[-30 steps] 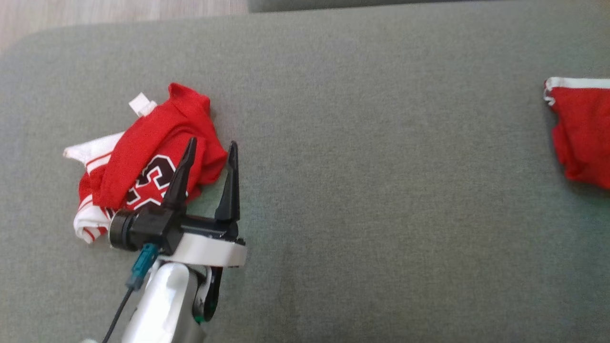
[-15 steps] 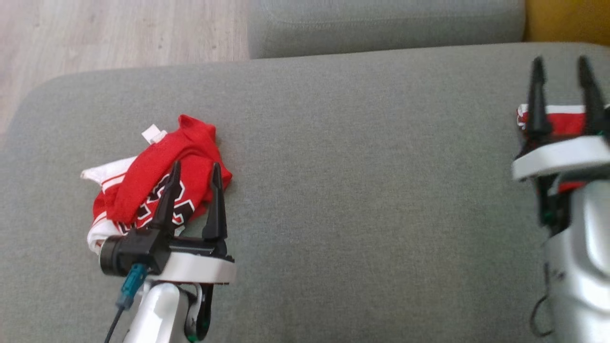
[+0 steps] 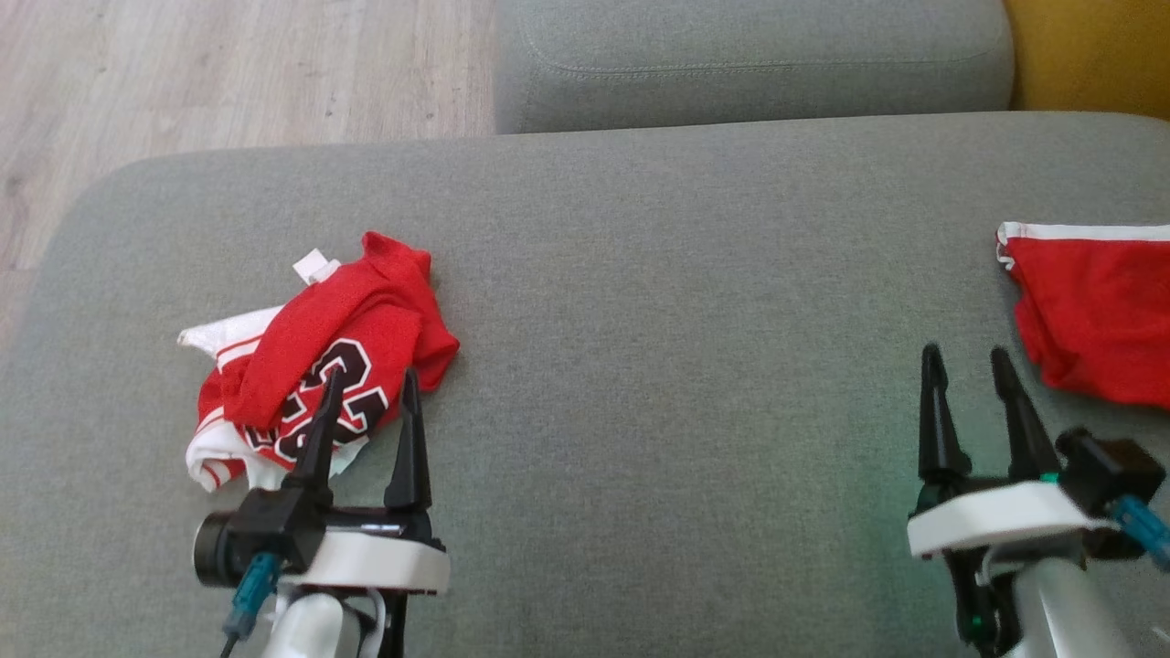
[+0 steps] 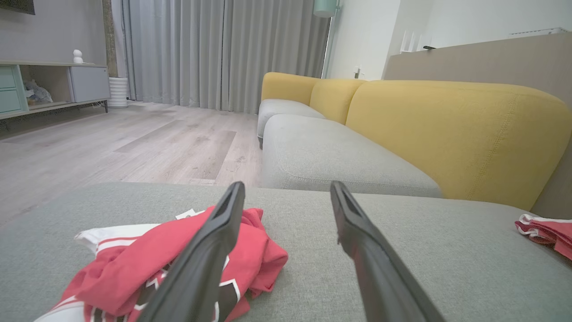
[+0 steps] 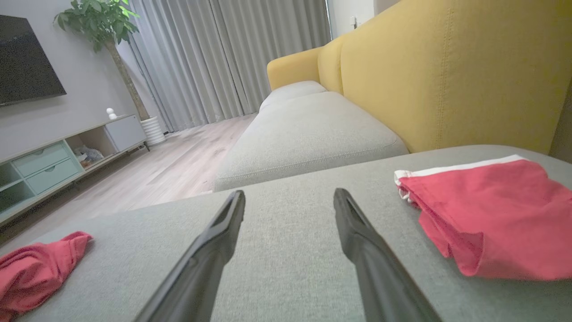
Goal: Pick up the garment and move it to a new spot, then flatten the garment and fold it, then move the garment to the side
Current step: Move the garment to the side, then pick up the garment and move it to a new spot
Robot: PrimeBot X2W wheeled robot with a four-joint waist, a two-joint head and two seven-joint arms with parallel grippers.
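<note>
The garment is a crumpled red and white jersey with black figures, lying at the left of the grey cushion. My left gripper stands open at the garment's near edge, its left finger over the cloth and its right finger over bare cushion. The left wrist view shows the garment low on the left, under the left finger of the gripper. My right gripper is open over bare cushion at the lower right, holding nothing. In the right wrist view its fingers frame grey fabric, with the garment far left.
A second red piece with a white band lies flat at the cushion's right edge, just beyond my right gripper. Another grey seat adjoins at the back, with a yellow backrest at the right. Wooden floor lies beyond the left edge.
The head camera has shifted, bringing the far seat and floor into view. The right gripper came in at the right and drew back to the lower right. The left gripper drew back to the garment's near edge.
</note>
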